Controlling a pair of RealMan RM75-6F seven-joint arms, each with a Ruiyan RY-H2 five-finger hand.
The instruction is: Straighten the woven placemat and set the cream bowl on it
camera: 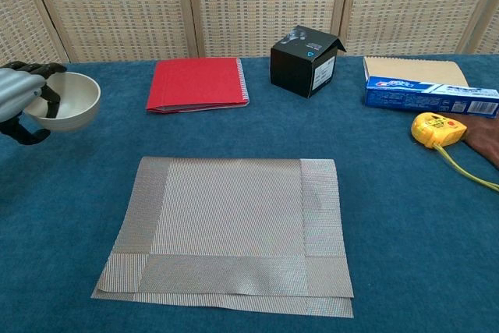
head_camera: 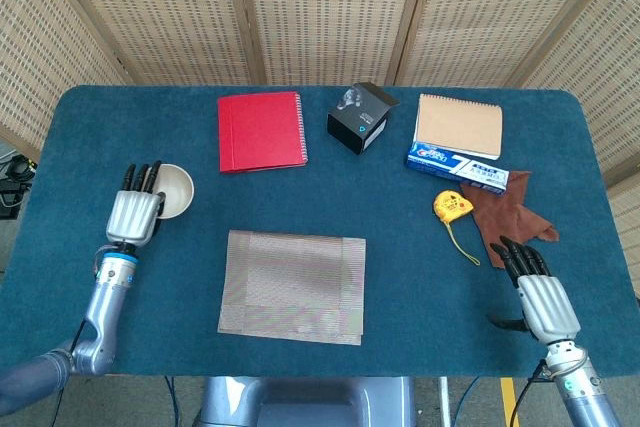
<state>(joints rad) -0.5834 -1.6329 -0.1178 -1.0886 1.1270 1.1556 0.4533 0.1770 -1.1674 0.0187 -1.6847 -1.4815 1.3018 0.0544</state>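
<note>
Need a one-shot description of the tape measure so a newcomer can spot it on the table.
Start at the tan notebook near the table's far right corner, with the blue toothpaste box lying along its near edge. Just in front of that box sits the tape measure, beside the brown cloth. It is the only yellow thing there, small and rounded, with a thin yellow tape trailing toward the near edge.
</note>
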